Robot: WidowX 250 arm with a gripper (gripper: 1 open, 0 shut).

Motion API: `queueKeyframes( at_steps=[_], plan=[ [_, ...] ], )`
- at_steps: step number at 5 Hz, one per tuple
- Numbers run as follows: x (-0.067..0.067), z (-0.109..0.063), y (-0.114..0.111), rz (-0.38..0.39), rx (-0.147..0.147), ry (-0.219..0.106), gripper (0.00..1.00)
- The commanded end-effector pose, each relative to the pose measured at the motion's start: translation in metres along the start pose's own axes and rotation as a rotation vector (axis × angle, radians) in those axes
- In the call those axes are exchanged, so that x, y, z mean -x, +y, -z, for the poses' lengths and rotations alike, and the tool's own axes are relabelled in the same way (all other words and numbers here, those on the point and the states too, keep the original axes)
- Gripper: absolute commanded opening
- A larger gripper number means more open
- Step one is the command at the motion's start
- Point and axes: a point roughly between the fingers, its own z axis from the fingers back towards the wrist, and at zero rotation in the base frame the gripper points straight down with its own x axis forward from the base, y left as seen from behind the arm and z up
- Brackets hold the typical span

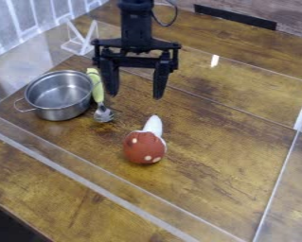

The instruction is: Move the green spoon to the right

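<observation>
Far left I see a round steel pot point(59, 95), shiny, shallow, with small side handles, sitting on the wooden surface point(217, 170). The surface is brown plank wood with visible grain, and clear acrylic walls point(64, 175) edge the work area, catching pale reflections.

Just beside the pot's right rim lies the green spoon point(97, 93). Its light yellow-green plastic handle points away from me, running alongside the pot, and its small glossy metal bowl sits at the near end, just off the pot's lower right side. I cannot tell whether the handle touches the pot. Nothing grips the spoon; it lies flat on the wood.

Right of the spoon and above it hangs my claw point(135, 90), black and angular, pointing down from a dark arm. Its 2 fingers are spread wide, 1 close to the spoon's handle and 1 further right, with nothing between them. The tips look clear of the surface.

Nearer me and a little right rests a toy mushroom point(146, 142) on its side: a rounded, matte red cap with faint pale specks and a smooth white stem angled away toward the claw.
</observation>
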Motion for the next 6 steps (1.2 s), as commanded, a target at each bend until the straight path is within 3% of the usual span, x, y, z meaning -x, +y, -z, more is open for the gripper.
queueKeyframes(
  at_steps=[1, 2, 4, 6],
  plan=[
    [-0.007, -0.028, 0.019, -0.193, 0.053, -0.095, 1.0],
    [-0.012, -0.027, 0.03, -0.346, 0.086, -0.115, 1.0],
    [-0.045, -0.007, 0.044, -0.461, 0.112, -0.117, 1.0],
    [-0.031, 0.001, 0.043, -0.529, 0.116, -0.1, 1.0]
  ],
)
